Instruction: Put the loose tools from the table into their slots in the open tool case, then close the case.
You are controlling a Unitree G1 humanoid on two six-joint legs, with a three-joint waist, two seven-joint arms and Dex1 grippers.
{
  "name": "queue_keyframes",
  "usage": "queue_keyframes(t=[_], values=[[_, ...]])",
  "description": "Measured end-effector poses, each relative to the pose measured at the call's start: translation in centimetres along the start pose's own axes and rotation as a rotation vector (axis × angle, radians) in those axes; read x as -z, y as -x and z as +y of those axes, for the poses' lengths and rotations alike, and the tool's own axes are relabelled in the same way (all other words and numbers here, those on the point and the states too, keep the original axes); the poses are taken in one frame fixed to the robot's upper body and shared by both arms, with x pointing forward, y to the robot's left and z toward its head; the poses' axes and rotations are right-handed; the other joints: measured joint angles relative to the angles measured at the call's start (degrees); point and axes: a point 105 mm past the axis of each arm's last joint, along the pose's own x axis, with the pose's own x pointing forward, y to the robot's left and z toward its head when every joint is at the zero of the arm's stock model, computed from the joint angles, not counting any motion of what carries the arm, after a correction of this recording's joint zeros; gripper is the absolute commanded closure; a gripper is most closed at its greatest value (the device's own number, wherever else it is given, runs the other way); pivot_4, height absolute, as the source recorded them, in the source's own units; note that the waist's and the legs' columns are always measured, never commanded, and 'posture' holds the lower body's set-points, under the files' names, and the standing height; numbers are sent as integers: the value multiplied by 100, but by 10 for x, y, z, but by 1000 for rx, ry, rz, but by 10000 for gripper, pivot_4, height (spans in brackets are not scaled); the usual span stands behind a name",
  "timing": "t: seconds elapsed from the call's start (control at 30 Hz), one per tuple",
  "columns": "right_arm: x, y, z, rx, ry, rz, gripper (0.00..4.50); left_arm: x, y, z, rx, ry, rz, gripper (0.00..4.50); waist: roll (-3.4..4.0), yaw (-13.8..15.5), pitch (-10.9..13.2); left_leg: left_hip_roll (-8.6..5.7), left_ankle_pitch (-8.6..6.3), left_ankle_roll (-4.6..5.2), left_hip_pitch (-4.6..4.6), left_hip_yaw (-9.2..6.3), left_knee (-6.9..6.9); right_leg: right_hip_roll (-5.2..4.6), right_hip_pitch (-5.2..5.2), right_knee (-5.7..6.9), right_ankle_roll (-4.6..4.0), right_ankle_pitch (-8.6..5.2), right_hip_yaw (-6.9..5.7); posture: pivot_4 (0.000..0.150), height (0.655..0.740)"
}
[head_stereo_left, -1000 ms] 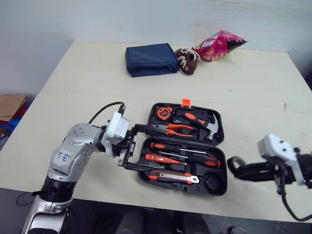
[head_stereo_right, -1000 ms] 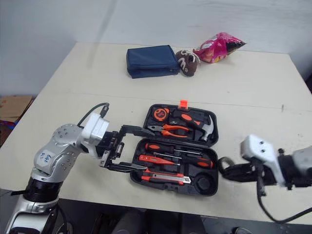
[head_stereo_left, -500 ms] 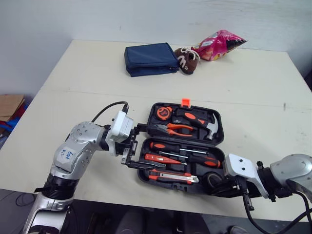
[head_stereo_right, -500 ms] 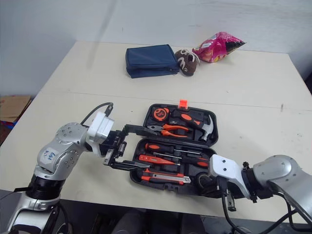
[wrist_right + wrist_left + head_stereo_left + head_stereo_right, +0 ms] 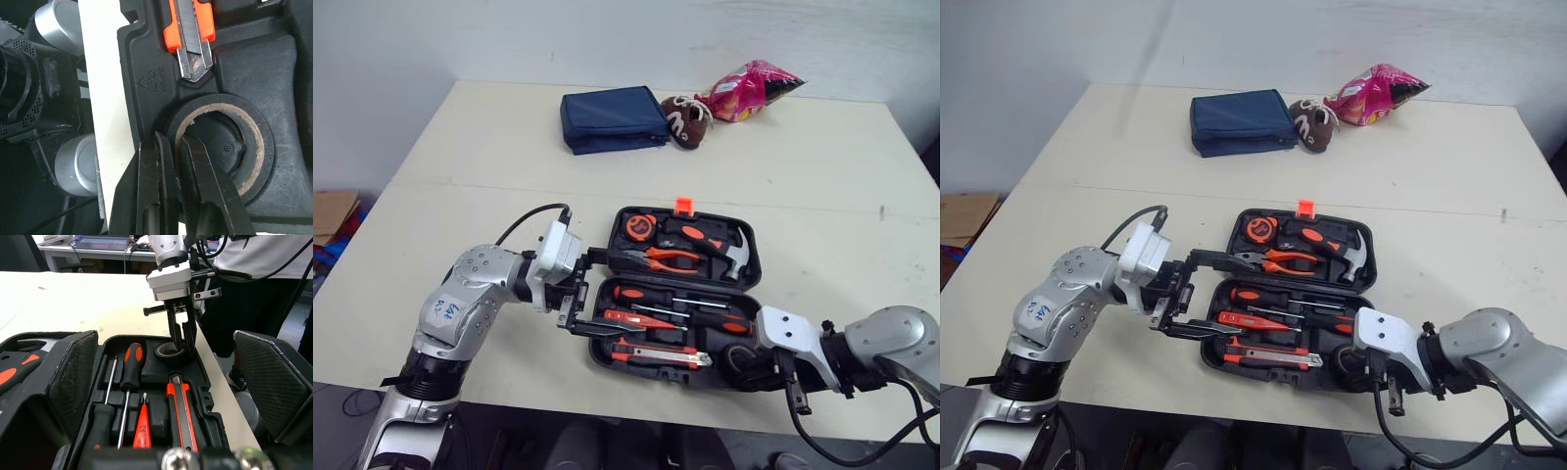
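Note:
The open black tool case (image 5: 715, 221) lies mid-table with pliers (image 5: 661, 259), a hammer (image 5: 729, 250), a tape measure (image 5: 639, 227), screwdrivers (image 5: 675, 299) and a utility knife (image 5: 661, 351) in their slots. A black tape roll (image 5: 254, 147) sits in the round recess at the case's near right corner. My right gripper (image 5: 173, 139) is shut on its wall, one finger inside the ring and one outside, as also seen in the left wrist view (image 5: 182, 350). My left gripper (image 5: 607, 294) hovers open at the case's left end, its fingers (image 5: 73, 367) spread wide.
A navy pouch (image 5: 613, 118), a brown plush shoe (image 5: 687, 119) and a pink snack bag (image 5: 750, 90) lie at the table's far side. The case sits close to the near table edge. A person in a white top (image 5: 254, 254) stands beyond that edge.
My right arm has swung in from the right of the case, carrying the tape roll to the round recess at the near right corner. The left gripper has barely moved.

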Motion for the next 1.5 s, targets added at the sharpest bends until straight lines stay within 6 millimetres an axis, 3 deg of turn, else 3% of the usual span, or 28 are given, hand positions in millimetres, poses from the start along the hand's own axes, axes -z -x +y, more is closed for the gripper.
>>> queue_keyframes(t=[0.1,0.17,0.27,0.47,0.57,0.67,1.0,1.27,1.5], values=[[-3,2,1,-12,-2,-32,23967,0,0,0,-5,-2,4,0,-1,0,0,0,0,0,-3,-2,-1,1,-2,0,0,0,-2,1500,7400],[-12,6,8,-73,-11,-102,23967,0,3,0,-14,4,18,0,-1,6,1,0,0,0,-10,-3,-1,0,-5,-1,0,0,-5,1500,7400],[-29,26,18,-155,-52,-213,23967,5,14,0,-37,44,75,0,-2,4,1,0,1,2,-10,-7,-1,0,-2,6,-1,0,-8,1500,7400],[-34,38,23,-196,-50,-279,23967,10,19,-3,-37,75,98,0,-13,13,0,0,1,3,-12,-15,0,-3,1,-6,-1,0,-14,1500,7400],[-43,33,13,-161,10,-465,32377,10,17,-2,-43,74,87,0,-20,3,7,-4,1,3,-15,-12,0,-4,-4,3,-1,0,-13,1500,7400],[-30,24,11,-129,50,-427,44077,10,17,-2,-45,73,87,0,-19,9,7,-3,1,3,-21,-20,-1,-2,-4,13,-1,0,-22,1500,7400],[9,-18,-12,-25,43,-487,44077,12,19,0,-55,72,95,0,-18,-3,8,-9,5,6,-22,-21,3,-4,-5,22,0,1,-24,1500,7400],[25,-21,-13,10,57,-566,44077,11,27,4,-79,53,134,0,-31,7,0,-9,4,6,11,-27,3,-11,32,-6,0,1,-25,1500,7400],[14,-5,-12,62,-22,-605,44077,17,51,27,-242,17,165,0,-16,3,8,-14,4,6,-5,-23,3,-14,8,5,0,0,-21,1500,7400]])
